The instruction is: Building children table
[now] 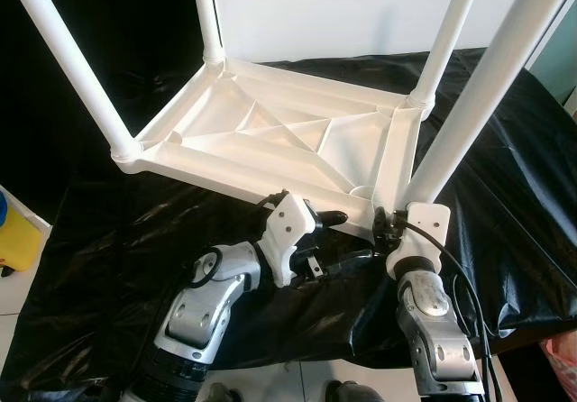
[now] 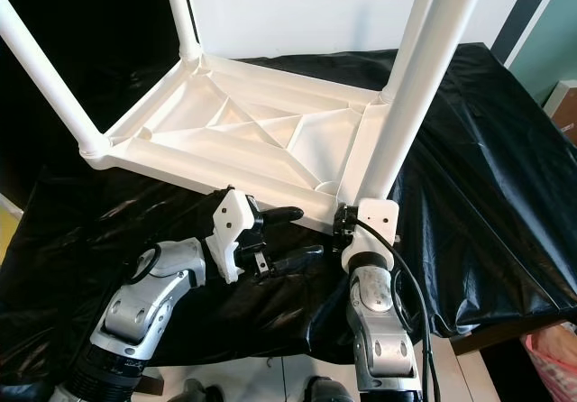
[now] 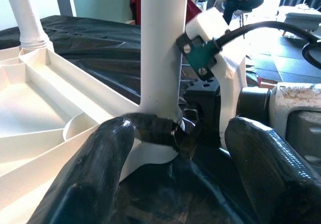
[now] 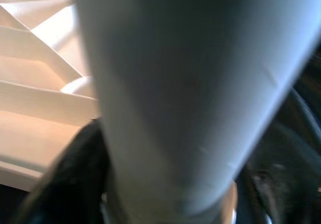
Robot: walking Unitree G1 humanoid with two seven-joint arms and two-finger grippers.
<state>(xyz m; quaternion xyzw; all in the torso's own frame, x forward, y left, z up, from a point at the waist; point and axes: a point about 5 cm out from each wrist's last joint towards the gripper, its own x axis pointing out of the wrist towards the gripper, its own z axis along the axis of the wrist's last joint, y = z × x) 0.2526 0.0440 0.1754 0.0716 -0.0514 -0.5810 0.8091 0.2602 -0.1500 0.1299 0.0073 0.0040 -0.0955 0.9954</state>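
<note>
Your right gripper (image 2: 345, 224) is clamped round the near table leg (image 2: 401, 105); your left gripper (image 2: 293, 232) sits wide open, empty, beside the upturned tabletop (image 2: 252, 132).

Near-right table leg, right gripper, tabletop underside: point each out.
Near-right table leg (image 1: 451, 145): left eye view, mid-shaft.
Right gripper (image 1: 386, 223): left eye view, at the leg's base.
Tabletop underside (image 1: 288, 136): left eye view, central ribs.

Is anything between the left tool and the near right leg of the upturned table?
Nothing visible blocks it. The left tool is open beside the table frame, its fingers spread toward the base of the leg. The right tool already sits around that base on the far side, so the space there is tight.
</note>
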